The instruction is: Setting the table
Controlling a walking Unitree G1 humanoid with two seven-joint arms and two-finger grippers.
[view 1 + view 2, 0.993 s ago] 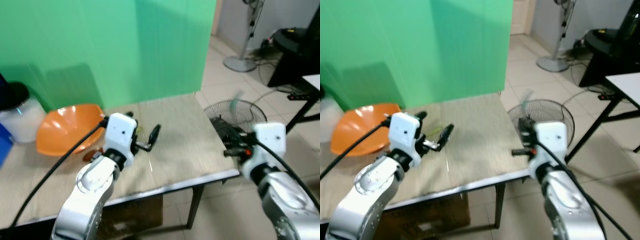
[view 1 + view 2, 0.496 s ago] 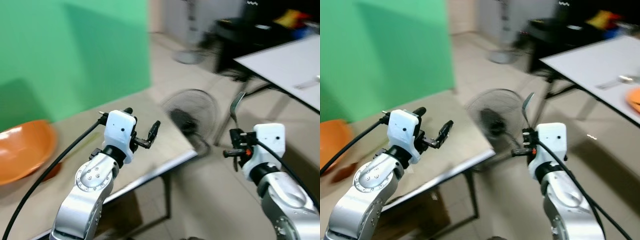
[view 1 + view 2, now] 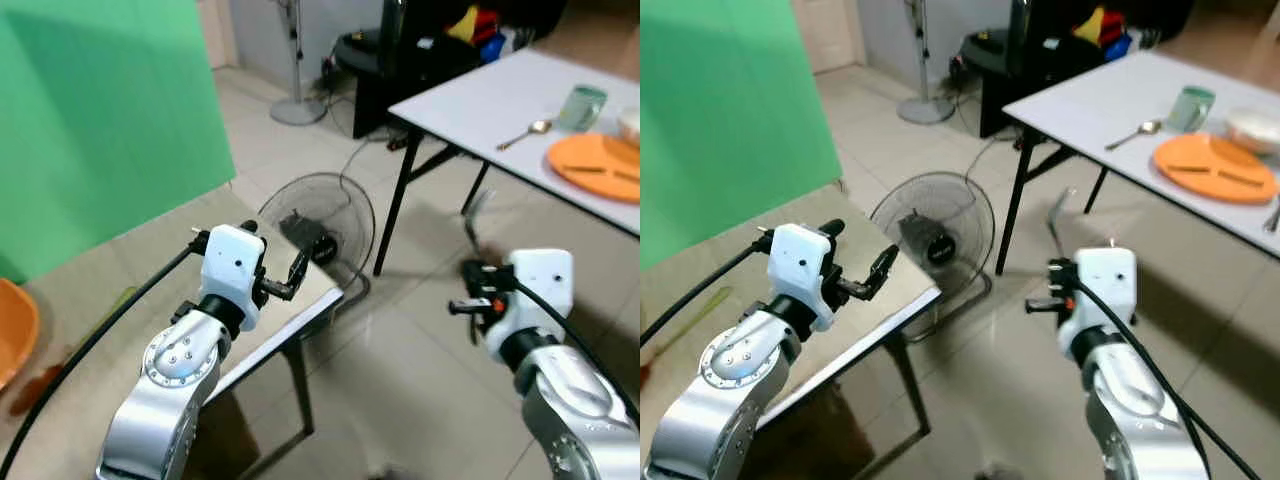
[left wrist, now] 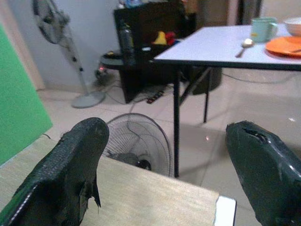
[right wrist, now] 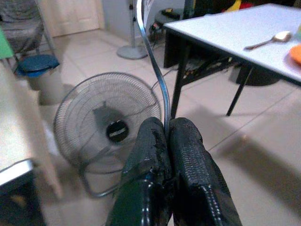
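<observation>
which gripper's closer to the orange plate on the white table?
Right. The right gripper is toward the orange plate; the left gripper is over the wooden table, farther off.

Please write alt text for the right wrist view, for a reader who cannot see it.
The right hand is shut on the thin metal handle of a utensil that rises upright out of frame. Behind it, a floor fan lies on the tiled floor, and a white table carries a spoon.

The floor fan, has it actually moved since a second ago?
No. The floor fan sits beside the wooden table's corner as before; the whole view swung, so the camera turned.
</observation>
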